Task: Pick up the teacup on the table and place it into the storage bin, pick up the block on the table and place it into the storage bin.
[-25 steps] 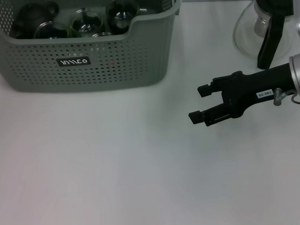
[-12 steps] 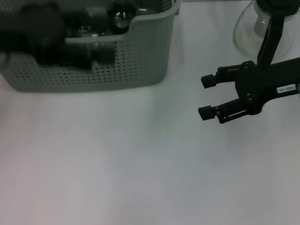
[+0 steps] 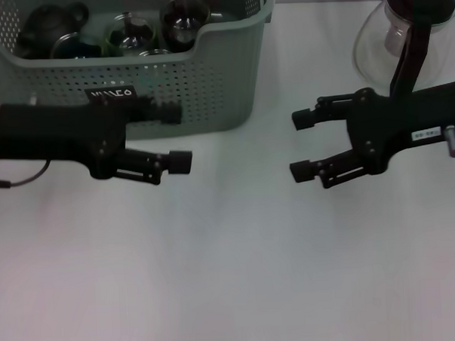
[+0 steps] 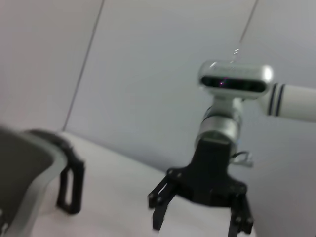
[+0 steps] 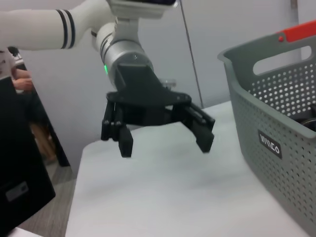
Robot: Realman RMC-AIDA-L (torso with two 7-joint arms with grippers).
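Note:
The storage bin (image 3: 208, 81), grey-green with perforated walls and a black label, stands at the back left; it also shows in the right wrist view (image 5: 281, 113). Several glass teacups (image 3: 131, 31) sit inside it. No teacup or block shows on the table. My left gripper (image 3: 177, 136) is open and empty, high in front of the bin's front wall; it also shows in the right wrist view (image 5: 165, 145). My right gripper (image 3: 300, 145) is open and empty, to the right of the bin, facing the left one; it also shows in the left wrist view (image 4: 197, 227).
A dark teapot (image 3: 47, 27) lies in the bin's back left. A glass carafe (image 3: 403, 42) with a black handle stands at the back right, just behind my right arm. White tabletop (image 3: 232, 276) stretches in front of both grippers.
My left arm has moved from over the bin to well above the table in front of it. My right gripper has shifted slightly left, still open.

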